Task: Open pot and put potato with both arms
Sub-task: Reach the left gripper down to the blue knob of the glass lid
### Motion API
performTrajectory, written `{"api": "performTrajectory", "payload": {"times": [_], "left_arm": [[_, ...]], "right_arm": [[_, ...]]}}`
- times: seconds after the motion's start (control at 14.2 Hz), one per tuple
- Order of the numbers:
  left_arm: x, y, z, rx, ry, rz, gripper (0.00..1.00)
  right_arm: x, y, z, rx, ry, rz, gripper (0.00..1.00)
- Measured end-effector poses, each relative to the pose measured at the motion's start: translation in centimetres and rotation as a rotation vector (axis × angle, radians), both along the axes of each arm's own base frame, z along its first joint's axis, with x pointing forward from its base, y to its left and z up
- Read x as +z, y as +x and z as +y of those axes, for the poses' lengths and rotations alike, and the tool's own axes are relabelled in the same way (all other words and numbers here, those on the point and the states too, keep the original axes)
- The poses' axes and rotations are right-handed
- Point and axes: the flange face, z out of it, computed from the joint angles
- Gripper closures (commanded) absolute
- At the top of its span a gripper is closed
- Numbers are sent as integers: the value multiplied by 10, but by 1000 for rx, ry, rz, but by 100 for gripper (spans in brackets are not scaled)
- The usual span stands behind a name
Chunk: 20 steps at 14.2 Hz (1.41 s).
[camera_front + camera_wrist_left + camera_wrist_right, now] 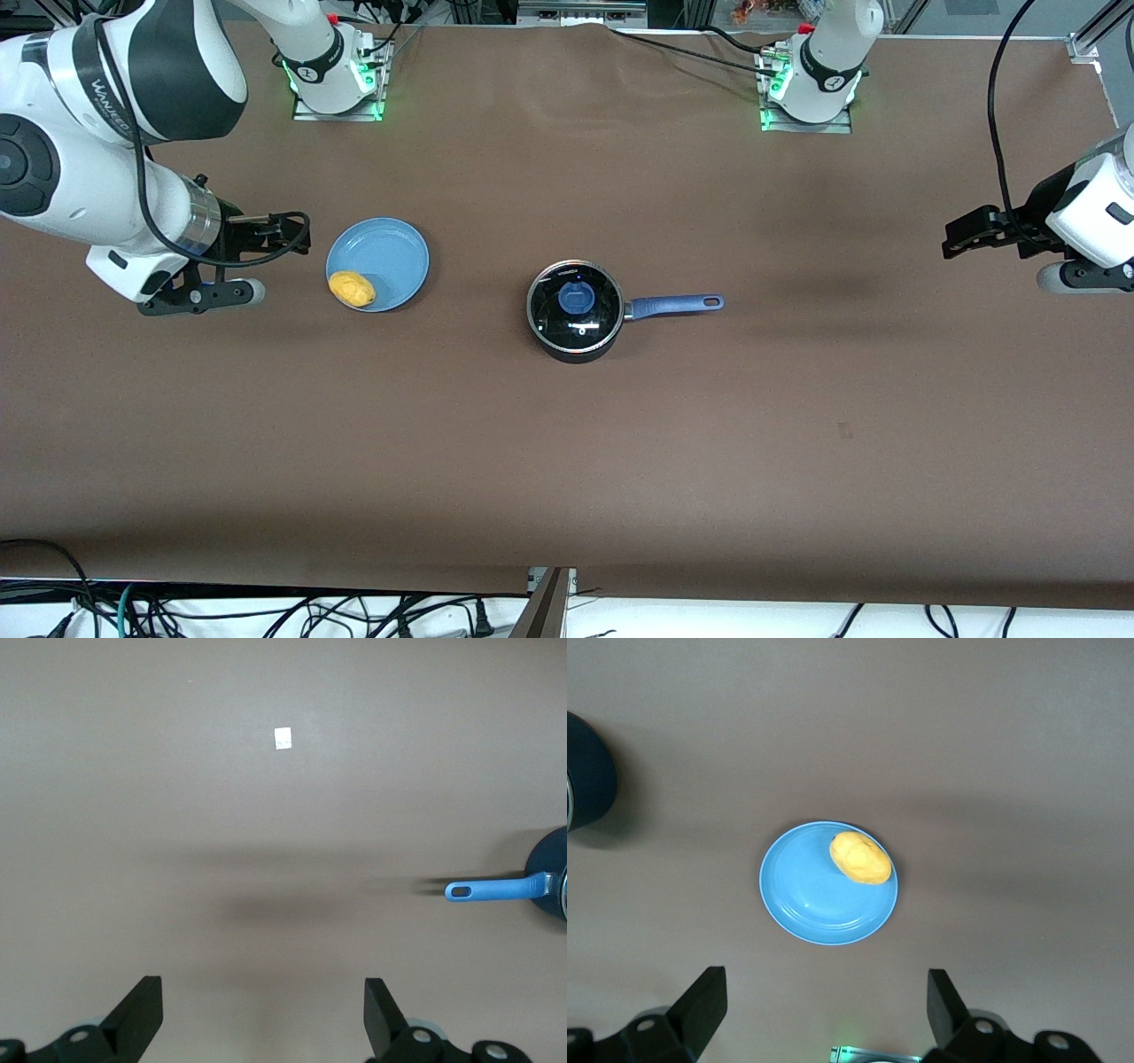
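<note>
The black pot point(574, 312) stands mid-table with its glass lid point(598, 306) on, blue knob point(574, 298) up, and blue handle point(673, 306) toward the left arm's end. The yellow potato point(352, 289) lies on the light-blue plate point(385, 252), on the edge nearer the front camera. My right gripper point(288, 232) is open and empty, up in the air beside the plate at the right arm's end; its wrist view point(825, 973) shows the potato point(860, 858) and plate point(815, 904). My left gripper point(961, 237) is open and empty, over the left arm's end; its wrist view point(261, 983) shows the handle point(496, 890).
The brown table cloth point(567, 461) covers the whole table. The arm bases point(335, 80) point(811, 89) stand farthest from the front camera. A small white tag point(283, 738) lies on the cloth. Cables hang along the table's near edge point(266, 611).
</note>
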Motion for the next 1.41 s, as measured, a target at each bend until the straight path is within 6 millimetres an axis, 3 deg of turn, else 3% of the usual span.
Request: {"api": "performTrajectory", "payload": {"times": [0.42, 0.56, 0.71, 0.85, 1.06, 1.27, 1.41], "left_arm": [[-1, 0, -1, 0, -8, 2, 0], [-4, 1, -11, -2, -50, 9, 0], [-14, 6, -36, 13, -99, 18, 0], [-33, 18, -86, 63, -116, 0, 0], [-72, 25, -192, 179, -148, -21, 0], [-119, 18, -284, 214, -141, -52, 0], [-154, 5, -337, 196, -110, -70, 0]], "right_arm": [[-1, 0, 0, 0, 0, 1, 0], [0, 0, 1, 2, 0, 1, 0], [2, 1, 1, 3, -5, -10, 0], [8, 4, -3, -4, -7, -40, 0], [37, 16, -44, -76, -16, -110, 0], [53, 19, -90, -139, -35, -124, 0], [56, 18, -108, -162, -35, -115, 0]]}}
